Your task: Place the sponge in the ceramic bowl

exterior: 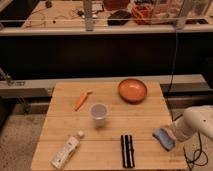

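Note:
The blue-grey sponge lies on the wooden table near its right front corner. My gripper is at the end of the white arm that reaches in from the right, and it sits right against the sponge's right end. The orange ceramic bowl stands at the table's far right, well behind the sponge, with nothing in it.
A clear plastic cup stands mid-table. An orange carrot lies just to its left. A black ribbed item and a white bottle lie along the front edge. A cable hangs beside the table's right side.

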Robot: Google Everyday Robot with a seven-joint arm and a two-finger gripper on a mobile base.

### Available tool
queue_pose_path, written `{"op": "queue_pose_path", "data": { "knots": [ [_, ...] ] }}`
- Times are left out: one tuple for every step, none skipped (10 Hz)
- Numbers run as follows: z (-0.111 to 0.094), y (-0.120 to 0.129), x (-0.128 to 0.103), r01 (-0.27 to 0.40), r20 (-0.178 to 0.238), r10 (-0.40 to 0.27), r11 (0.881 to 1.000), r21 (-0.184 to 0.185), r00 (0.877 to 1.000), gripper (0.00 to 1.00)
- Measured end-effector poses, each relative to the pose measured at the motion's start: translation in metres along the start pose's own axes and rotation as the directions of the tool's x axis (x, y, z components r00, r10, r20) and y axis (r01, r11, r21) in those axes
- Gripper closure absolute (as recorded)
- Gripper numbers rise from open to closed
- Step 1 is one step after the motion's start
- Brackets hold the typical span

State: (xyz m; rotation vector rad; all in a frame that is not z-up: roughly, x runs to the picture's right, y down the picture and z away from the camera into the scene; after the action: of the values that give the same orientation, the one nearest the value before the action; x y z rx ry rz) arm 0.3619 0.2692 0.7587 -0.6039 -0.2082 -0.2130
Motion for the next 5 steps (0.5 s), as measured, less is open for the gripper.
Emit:
{"op": "queue_pose_path", "data": {
  "knots": [
    [0.0001,-0.0003,-0.0003,-0.035,0.003,0.035,0.999,-0.001,0.999,0.20],
    [0.0013,-0.0020,-0.0025,-0.053,0.005,0.053,0.999,-0.006,0.999,0.20],
    [0.0029,-0.0031,-0.0048,-0.069,0.011,0.070,0.997,-0.013,0.998,0.20],
    [0.0050,-0.0020,-0.0050,-0.090,0.017,0.090,0.996,-0.019,0.996,0.20],
    [0.0087,-0.0007,-0.0046,-0.124,0.024,0.125,0.992,-0.023,0.992,0.20]
  ]
}}
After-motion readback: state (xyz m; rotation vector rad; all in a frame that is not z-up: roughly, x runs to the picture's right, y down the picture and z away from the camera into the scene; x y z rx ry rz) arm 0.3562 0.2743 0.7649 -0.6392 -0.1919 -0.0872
